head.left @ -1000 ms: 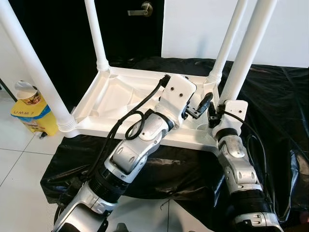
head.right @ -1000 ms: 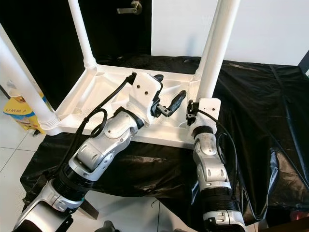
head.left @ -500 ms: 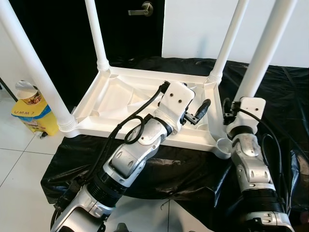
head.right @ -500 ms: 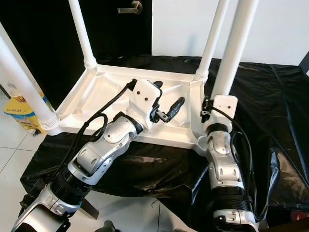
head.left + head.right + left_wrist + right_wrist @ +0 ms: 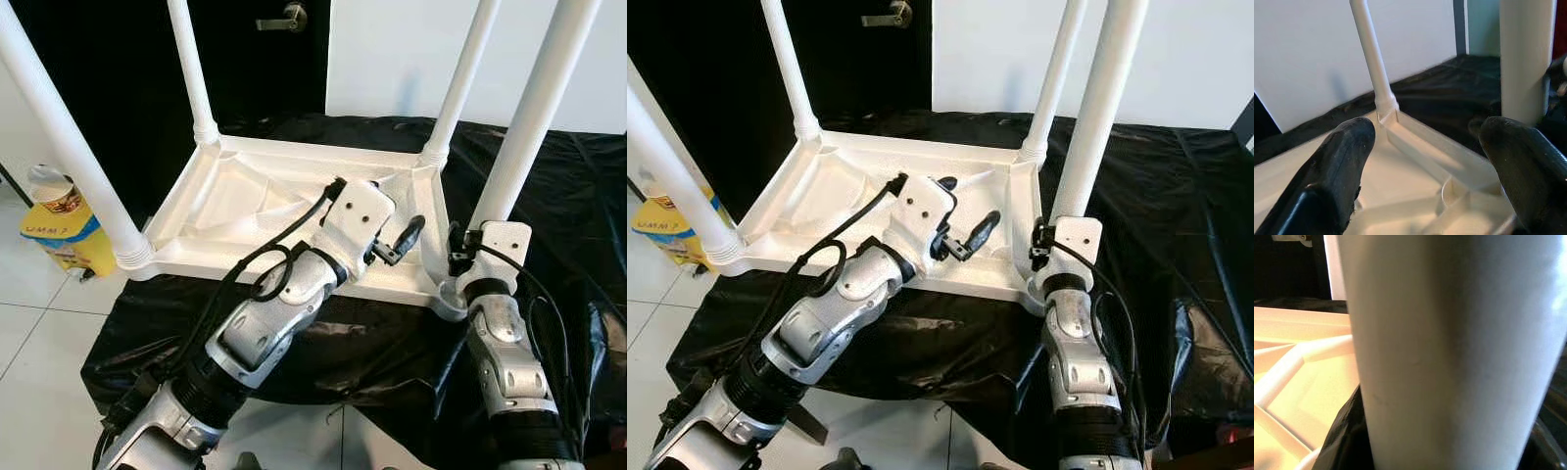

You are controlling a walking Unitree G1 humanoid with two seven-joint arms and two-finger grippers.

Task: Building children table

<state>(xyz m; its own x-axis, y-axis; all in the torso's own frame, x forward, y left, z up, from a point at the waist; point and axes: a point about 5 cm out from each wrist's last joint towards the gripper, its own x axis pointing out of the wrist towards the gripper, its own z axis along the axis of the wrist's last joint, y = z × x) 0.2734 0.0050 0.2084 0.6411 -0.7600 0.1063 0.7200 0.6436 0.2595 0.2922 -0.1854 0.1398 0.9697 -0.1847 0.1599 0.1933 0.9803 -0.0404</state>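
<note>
We saw the upturned white plastic children's table top (image 5: 245, 211) lying in the centre of the frame on a black plastic sheet (image 5: 568, 196) spread over a work table. Three white tubular legs stood upright in its corners: one at the upper left (image 5: 191, 69), one at the left edge (image 5: 69, 147), one at the upper middle (image 5: 460, 83). At the right, our right gripper (image 5: 485, 230) had its jaws clamped around the fourth white tubular leg (image 5: 534, 108), which stood nearly upright with its lower end at the near right corner socket (image 5: 446, 294). Our left gripper (image 5: 402, 235) hovered over the table top near that corner, jaws spread with nothing between them. A yellow container (image 5: 59, 230) stood on the white tiled floor (image 5: 29, 343) at the left edge.
</note>
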